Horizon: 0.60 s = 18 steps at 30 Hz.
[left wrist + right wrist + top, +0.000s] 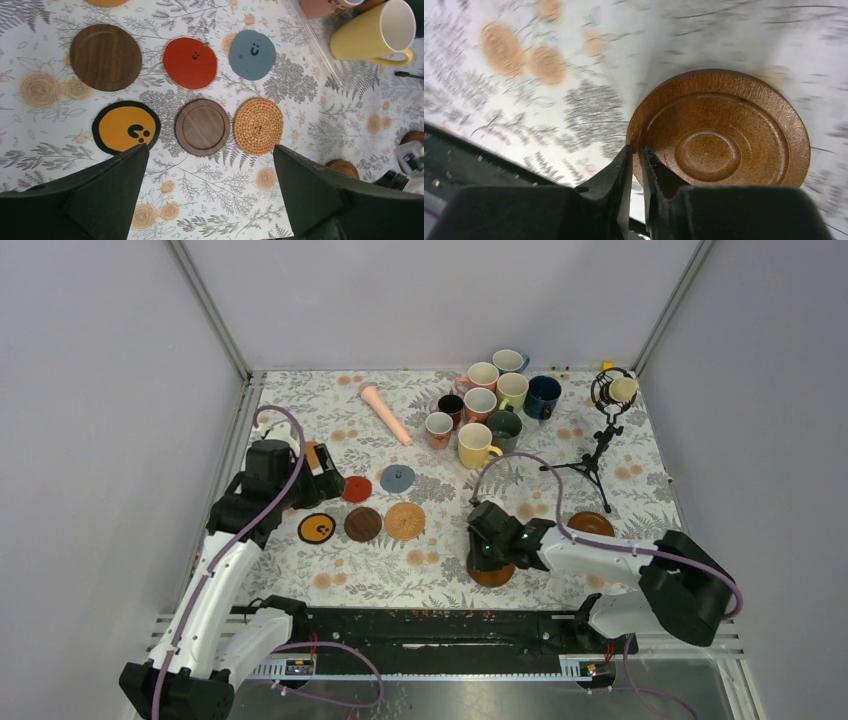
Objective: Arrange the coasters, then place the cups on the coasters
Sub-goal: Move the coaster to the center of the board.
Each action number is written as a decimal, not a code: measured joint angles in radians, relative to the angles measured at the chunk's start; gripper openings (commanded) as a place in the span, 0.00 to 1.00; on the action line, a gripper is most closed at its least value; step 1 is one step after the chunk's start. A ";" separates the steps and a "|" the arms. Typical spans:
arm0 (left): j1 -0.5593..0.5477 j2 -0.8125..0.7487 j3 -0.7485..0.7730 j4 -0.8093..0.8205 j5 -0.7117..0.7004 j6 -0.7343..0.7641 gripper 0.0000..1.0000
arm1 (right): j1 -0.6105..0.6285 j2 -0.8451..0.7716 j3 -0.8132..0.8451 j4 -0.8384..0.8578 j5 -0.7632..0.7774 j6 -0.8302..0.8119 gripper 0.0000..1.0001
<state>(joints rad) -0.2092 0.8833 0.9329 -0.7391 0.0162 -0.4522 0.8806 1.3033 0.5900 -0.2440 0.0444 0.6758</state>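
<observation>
Arranging step: a wood coaster [719, 145] is nipped by the right jaws, the left jaws wide and empty; lifting toward the other coasters [362, 524] is needed.

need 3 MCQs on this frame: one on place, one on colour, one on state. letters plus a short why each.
1. Where is the right hand?
A) at the far left corner
B) on the rim of the orange wood coaster
C) tucked beside its own base

2. What colour is the coaster lying between the plain dark brown coaster and the grey-blue coaster?
A) red
B) green
C) white

3. What state is the left hand in?
A) shut tight, empty
B) shut on something
C) open, holding nothing

Answers:
1 B: the right wrist view shows its fingers pinched on that coaster's edge.
2 A: the left wrist view shows the red coaster in the middle of that row.
3 C: its fingers stand wide apart with nothing between them.
</observation>
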 measured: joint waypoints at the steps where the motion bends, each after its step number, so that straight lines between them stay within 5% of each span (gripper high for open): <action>1: 0.003 -0.003 0.000 0.000 -0.013 0.000 0.99 | 0.028 0.025 0.017 0.010 -0.013 0.003 0.19; 18: 0.046 -0.187 0.002 -0.072 -0.439 -0.104 0.99 | 0.371 0.470 0.451 0.114 -0.261 -0.056 0.21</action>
<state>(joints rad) -0.1635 0.6960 0.9348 -0.8112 -0.4225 -0.5560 1.2518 1.7729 1.0405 -0.1303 -0.2161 0.6201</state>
